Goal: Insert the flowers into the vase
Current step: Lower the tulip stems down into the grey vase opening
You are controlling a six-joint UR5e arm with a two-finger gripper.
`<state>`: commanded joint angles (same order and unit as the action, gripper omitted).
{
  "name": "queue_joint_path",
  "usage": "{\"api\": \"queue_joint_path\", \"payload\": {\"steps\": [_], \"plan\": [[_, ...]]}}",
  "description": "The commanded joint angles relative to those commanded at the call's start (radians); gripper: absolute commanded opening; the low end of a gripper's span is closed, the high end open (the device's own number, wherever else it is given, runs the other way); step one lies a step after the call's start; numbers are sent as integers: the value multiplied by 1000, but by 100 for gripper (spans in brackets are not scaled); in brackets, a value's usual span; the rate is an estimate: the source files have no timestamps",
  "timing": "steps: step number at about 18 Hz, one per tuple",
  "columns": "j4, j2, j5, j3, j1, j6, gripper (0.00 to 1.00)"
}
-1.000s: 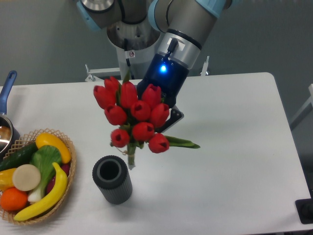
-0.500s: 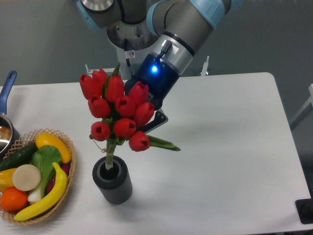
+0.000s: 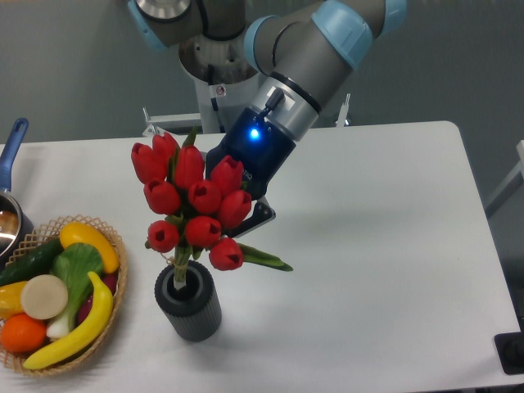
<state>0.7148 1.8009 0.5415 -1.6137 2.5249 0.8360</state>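
Flowers (image 3: 192, 205) lowered, stems inside vase (image 3: 189, 301); claw (image 3: 246, 214) grasping flowers; white table (image 3: 393, 246).

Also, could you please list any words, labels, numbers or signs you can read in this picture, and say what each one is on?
None can be read.
Small white sticker with a red mark on the robot base: too small to read.
Light print on the gripper body by the flowers: too blurred.

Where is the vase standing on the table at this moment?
The vase stands near the table's front edge, left of centre, just right of the fruit basket, with the flowers' stems in its mouth.
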Motion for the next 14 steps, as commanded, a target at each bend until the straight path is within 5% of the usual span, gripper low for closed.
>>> {"api": "queue_joint_path", "payload": {"steps": [14], "plan": [[2,25,3,-60,-14,57,40]]}}
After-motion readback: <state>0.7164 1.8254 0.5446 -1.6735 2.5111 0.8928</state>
